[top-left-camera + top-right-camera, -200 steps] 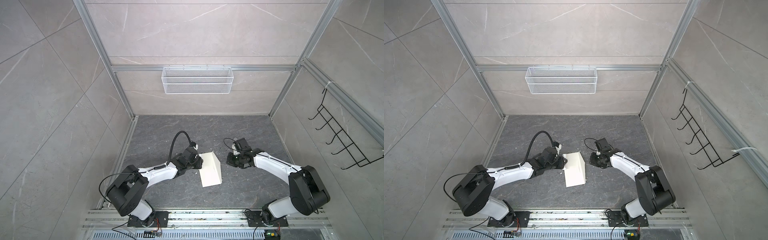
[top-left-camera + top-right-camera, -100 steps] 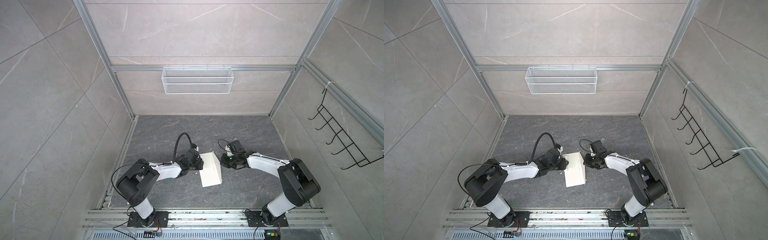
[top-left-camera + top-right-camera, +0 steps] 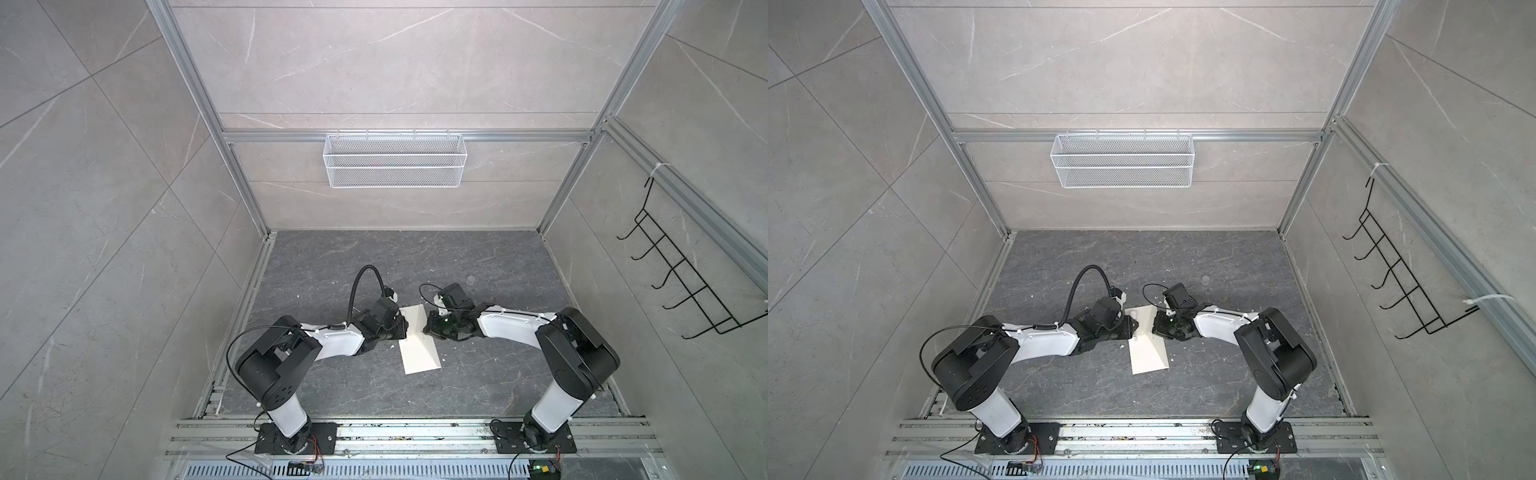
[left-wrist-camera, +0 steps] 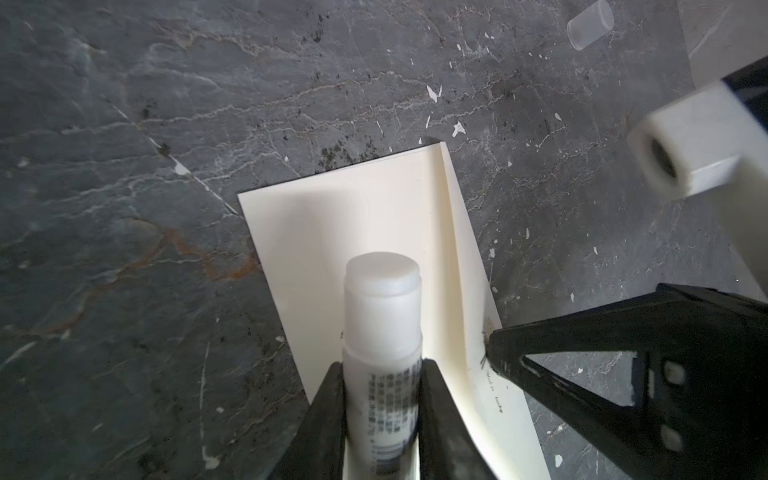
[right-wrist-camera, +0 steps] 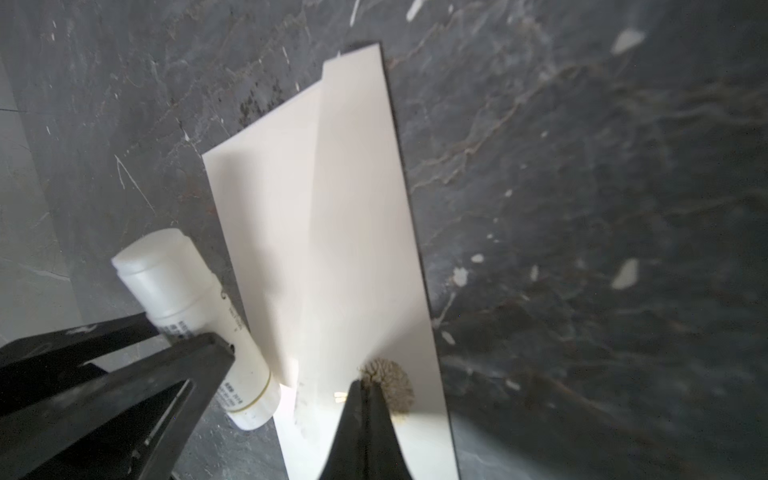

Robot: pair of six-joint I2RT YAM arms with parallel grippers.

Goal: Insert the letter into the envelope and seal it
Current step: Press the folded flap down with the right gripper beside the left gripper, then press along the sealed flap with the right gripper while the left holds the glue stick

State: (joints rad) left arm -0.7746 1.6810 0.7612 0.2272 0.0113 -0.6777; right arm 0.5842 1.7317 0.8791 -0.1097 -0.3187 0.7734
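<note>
The cream-white envelope point(image 3: 420, 347) point(image 3: 1148, 351) point(image 4: 374, 216) point(image 5: 332, 208) lies flat on the dark table between both grippers, with a fold line running along it. My left gripper point(image 3: 400, 328) point(image 3: 1131, 326) point(image 4: 382, 368) is shut on a white glue stick point(image 4: 382, 299) point(image 5: 166, 270), whose tip hovers over the envelope's left edge. My right gripper point(image 3: 428, 330) point(image 3: 1155, 328) point(image 5: 365, 384) is shut with nothing between its jaws. Its tips press on the envelope at the small dark emblem point(image 5: 392, 376). The letter is out of view.
A clear cap point(image 3: 470, 280) point(image 3: 1205, 280) point(image 4: 590, 23) lies on the table behind the right arm. A white wire basket point(image 3: 395, 166) hangs on the back wall and a black hook rack point(image 3: 685, 291) on the right wall. White flecks dot the table.
My right gripper has moved left onto the envelope's right edge. The left gripper with the glue stick has edged closer to the envelope. The envelope has stayed put.
</note>
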